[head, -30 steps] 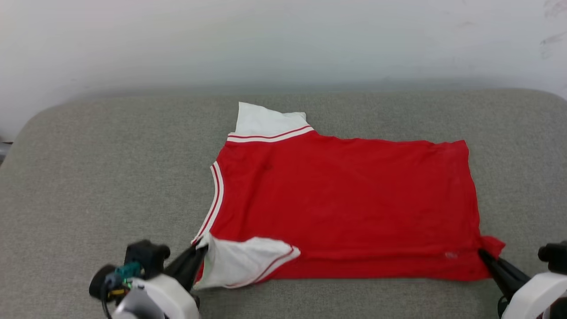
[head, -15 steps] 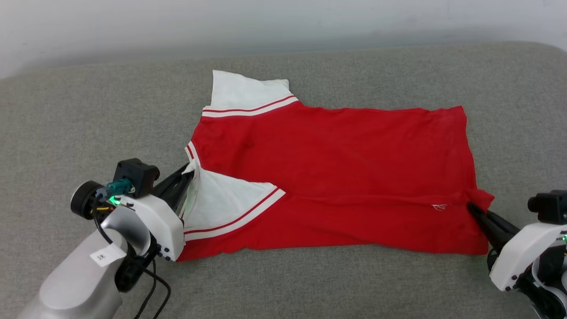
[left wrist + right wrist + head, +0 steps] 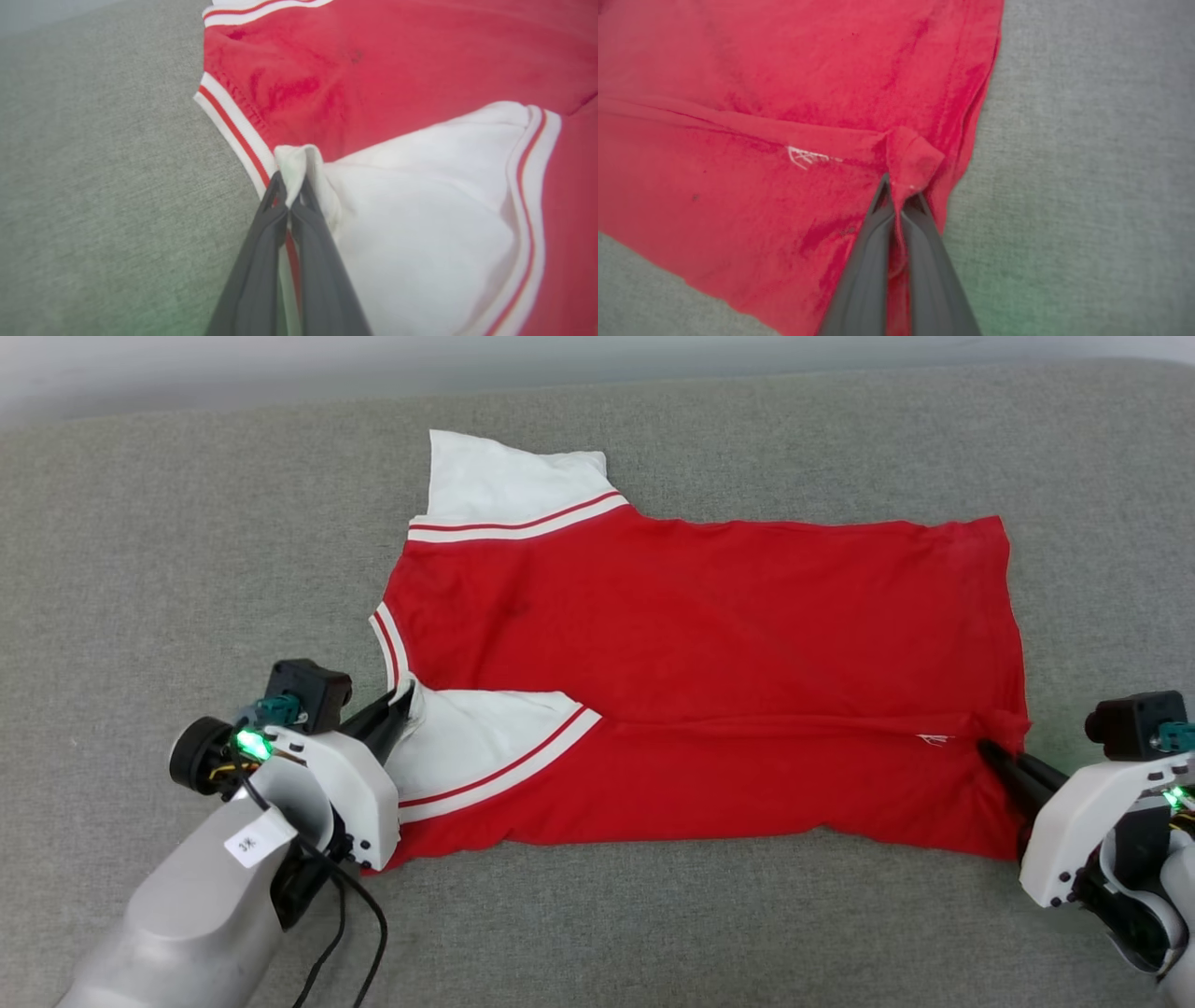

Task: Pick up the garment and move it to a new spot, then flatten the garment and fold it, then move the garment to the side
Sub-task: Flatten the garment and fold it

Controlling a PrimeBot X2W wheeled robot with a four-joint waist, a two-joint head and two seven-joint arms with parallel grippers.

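Gripping the garment (image 3: 709,644) at both ends: clamped tight with the left tool (image 3: 403,702) on the tip of the near white sleeve (image 3: 476,747), beside the striped collar trim (image 3: 385,644); clamped tight with the right tool (image 3: 985,749) on a red hem corner, just beside the small white logo (image 3: 932,740). Spread across the grey worktop (image 3: 187,523), with the near edge doubled over onto the body

Right hand (image 3: 899,186) pinched on red garment (image 3: 784,93) hem corner
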